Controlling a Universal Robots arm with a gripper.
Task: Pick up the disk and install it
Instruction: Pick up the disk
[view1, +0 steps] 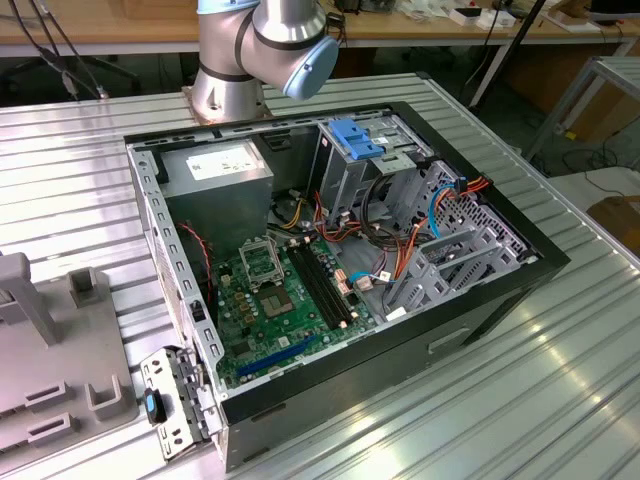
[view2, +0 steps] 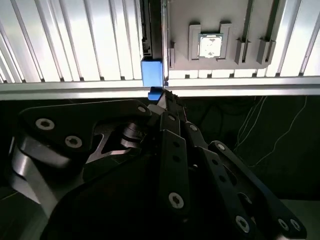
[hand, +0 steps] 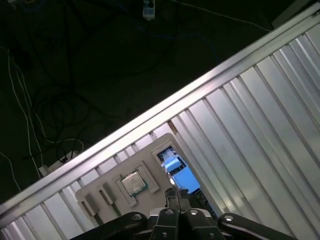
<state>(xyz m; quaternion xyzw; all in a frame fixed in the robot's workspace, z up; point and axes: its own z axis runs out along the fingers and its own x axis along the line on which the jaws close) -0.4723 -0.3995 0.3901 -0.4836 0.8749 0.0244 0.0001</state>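
Exterior view's left: grey fixture tray (view1: 50, 370) on the ribbed metal desk (view1: 560, 400), with its slots and posts showing.

Centre: computer case (view1: 540, 262) lying open side up. Inside are the power supply (view1: 215, 170) at the far end and the green motherboard (view1: 270, 310) below it. The robot arm (view1: 260, 45) rises from its base behind the case.

Exterior view's right: tall grey drive cage (view1: 350, 185) topped by a blue bracket (view1: 355, 137). Beyond it are slanted grey bays (view1: 450, 260) among orange and blue cables (view1: 400, 235).

In both wrist views the gripper (view2: 159, 96) (hand: 175, 192) hangs well above the desk, looking down past the desk's edge to the dark floor. Its black fingers (view2: 172, 142) are drawn close together above the blue end of the disk (view2: 151, 72) (hand: 181, 175), holding nothing. In the second wrist view the disk is seen edge-on, with its dark body running away from the fingertips and its blue end crossing the line of the desk edge. That suggests it is standing in the tray, not lying on the desk.

Far below, the fixture tray carries a square processor chip (view2: 210, 45) (hand: 132, 183) in a recess.

Judgement: the pick-up is not done, with the disk in the tray and not in the gripper. The install is not yet done, since the disk is away from the case.
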